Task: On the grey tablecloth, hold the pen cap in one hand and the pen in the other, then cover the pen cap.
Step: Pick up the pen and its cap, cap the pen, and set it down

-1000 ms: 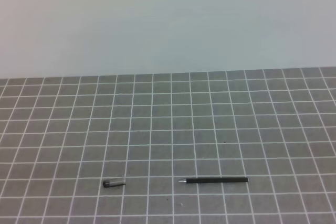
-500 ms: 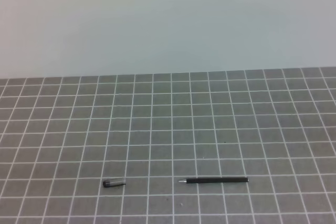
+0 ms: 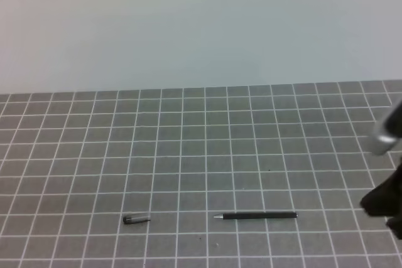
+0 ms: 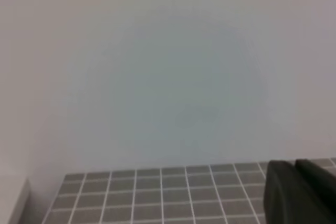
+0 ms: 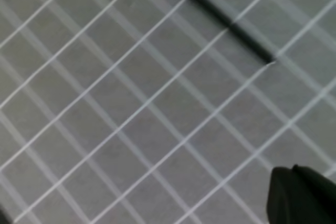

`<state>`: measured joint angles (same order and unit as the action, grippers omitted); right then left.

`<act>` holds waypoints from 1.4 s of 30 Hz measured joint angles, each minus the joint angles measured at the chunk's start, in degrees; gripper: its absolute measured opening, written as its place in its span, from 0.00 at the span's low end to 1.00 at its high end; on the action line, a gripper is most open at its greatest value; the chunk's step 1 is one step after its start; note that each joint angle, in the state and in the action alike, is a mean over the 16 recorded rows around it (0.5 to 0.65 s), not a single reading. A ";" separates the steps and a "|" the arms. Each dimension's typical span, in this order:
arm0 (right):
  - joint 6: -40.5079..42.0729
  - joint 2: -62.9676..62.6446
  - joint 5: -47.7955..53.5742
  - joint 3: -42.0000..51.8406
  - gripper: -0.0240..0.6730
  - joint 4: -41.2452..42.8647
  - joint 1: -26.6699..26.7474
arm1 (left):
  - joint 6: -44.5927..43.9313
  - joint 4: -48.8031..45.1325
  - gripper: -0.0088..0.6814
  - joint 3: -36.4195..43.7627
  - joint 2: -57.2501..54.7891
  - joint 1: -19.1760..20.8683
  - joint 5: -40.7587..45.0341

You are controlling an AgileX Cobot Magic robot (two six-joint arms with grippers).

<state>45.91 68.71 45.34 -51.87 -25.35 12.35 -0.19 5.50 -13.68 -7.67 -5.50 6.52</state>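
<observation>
Item 1, the grey tablecloth (image 3: pixel 188 155): gridded, flat over my tabletop, no folds that I can see.

Item 2, the pen cap (image 3: pixel 136 219): lies on its side near the front edge, left of centre, free of everything.

Item 3, the pen (image 3: pixel 257 216): lies flat to the right of the cap, well apart from it, silvery tip pointing toward the cap. My right wrist view shows it blurred near the upper edge (image 5: pixel 223 17), crossing the grid lines diagonally.

Item 4, right pincer (image 5: pixel 302 195): dark body at the lower right corner of its own view, pressed together, pinching nothing. In the high view a blurred dark arm shape sits at the right border, beyond the pen's tail end.

Item 5, left pincer (image 4: pixel 299 192): dark body low right in its own view, facing the wall and far cloth; pressed together, pinching nothing. I cannot find it in the high view.

Hazards, my judgement: both pincers must spread before descending, or shut tips will knock the pen and send it rolling. The cap is tiny and round; an off-centre pinch could flick it away. A skewed grip on either piece would spoil alignment when capping.
</observation>
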 joint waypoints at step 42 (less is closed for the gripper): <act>21.90 40.37 1.55 -23.34 0.65 15.01 15.85 | -7.83 19.27 0.01 -6.22 -24.45 0.00 14.31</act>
<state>67.81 109.08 46.89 -75.21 -10.33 28.20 -8.02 24.77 -19.89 -32.12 -5.50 20.84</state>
